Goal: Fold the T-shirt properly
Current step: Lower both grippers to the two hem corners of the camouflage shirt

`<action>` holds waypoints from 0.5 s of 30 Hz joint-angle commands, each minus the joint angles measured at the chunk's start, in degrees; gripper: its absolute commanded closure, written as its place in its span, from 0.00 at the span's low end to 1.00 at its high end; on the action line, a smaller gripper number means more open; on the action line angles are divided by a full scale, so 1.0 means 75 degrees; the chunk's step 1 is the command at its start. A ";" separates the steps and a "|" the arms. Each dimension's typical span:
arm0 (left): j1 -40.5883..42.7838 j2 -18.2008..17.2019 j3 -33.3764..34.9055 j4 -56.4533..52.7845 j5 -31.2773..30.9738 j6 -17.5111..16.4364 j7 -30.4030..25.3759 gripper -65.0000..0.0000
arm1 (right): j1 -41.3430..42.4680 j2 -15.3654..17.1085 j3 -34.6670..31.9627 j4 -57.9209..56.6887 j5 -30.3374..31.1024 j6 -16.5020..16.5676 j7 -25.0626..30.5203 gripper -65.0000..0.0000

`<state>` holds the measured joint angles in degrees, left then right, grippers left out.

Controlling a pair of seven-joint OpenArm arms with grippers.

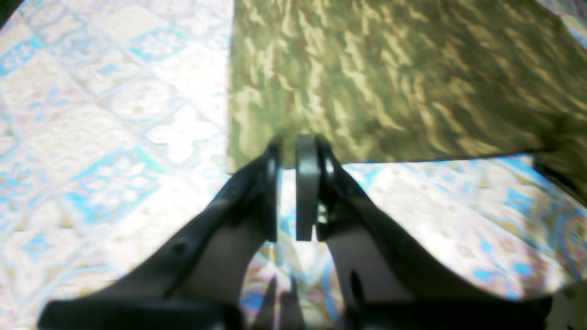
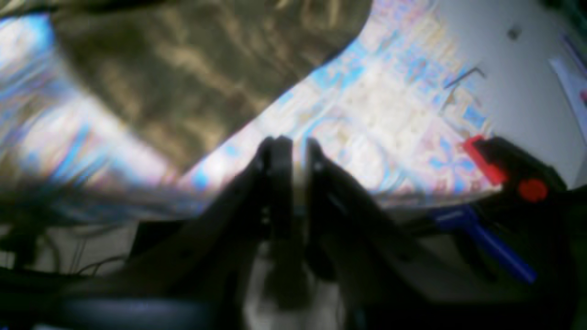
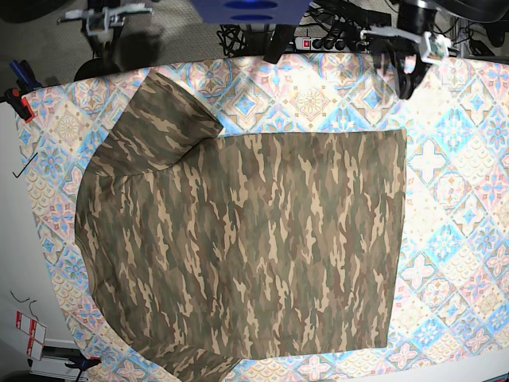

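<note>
The camouflage T-shirt [image 3: 238, 239] lies spread flat on the tile-patterned cloth [image 3: 453, 183], its hem to the right and one sleeve [image 3: 171, 119] toward the upper left. My left gripper [image 1: 291, 146] hovers at the shirt's [image 1: 390, 82] corner, jaws nearly together with only a thin slit and nothing between them. In the base view this gripper [image 3: 404, 79] hangs above the shirt's top right corner. My right gripper [image 2: 296, 146] is blurred, jaws close together and empty, just off the sleeve [image 2: 183, 68] edge. In the base view the right arm [image 3: 107, 17] sits at the top left.
A red-and-black clamp [image 2: 504, 169] and a blue-handled clamp [image 2: 486, 243] grip the cloth's edge beside bare white table [image 2: 513, 82]. Clamps [image 3: 16, 87] also show at the base view's left edge. A power strip and cables [image 3: 322, 40] lie behind the table.
</note>
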<state>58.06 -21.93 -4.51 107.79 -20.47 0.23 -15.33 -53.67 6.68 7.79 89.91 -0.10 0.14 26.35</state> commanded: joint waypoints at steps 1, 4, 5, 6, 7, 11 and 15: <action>0.0094 -0.0047 -0.0236 0.0310 -0.0043 0.0022 0.0175 0.91 | -0.0176 0.0053 0.0022 0.0302 0.0019 0.0010 -0.0155 0.93; 0.0071 -0.0047 -0.0705 0.0696 -0.0242 0.0022 0.1007 0.91 | -0.0152 0.0264 0.0010 0.0842 0.0042 0.0010 -0.0964 0.92; 0.0059 -0.0047 -0.0904 0.0814 -0.0348 0.0010 0.1230 0.91 | -0.0070 0.0299 -0.0002 0.1017 0.0042 0.0010 -0.1198 0.92; -0.0011 -0.0047 -0.1069 0.0907 -0.0488 0.0010 0.1452 0.91 | 0.0059 0.0299 -0.0002 0.1240 0.0042 0.0022 -0.1479 0.92; -0.0070 -0.0047 -0.1209 0.0943 -0.0617 -0.0001 0.1628 0.91 | 0.0152 0.0299 -0.0002 0.1404 0.0042 0.0022 -0.1761 0.92; -0.0457 -0.0270 -0.1655 0.0990 -0.1051 -0.0013 0.2765 0.91 | 0.0762 0.0299 0.0010 0.1967 0.0769 0.0327 -0.3331 0.92; -0.0844 -0.0586 -0.1737 0.0990 -0.1614 -0.0353 0.3832 0.91 | 0.1641 0.0311 0.0502 0.2014 0.2504 0.1569 -0.4867 0.92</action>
<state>51.22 -25.74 -17.39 114.24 -32.36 -1.76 14.81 -41.21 8.19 10.61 103.88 18.52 13.54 -13.26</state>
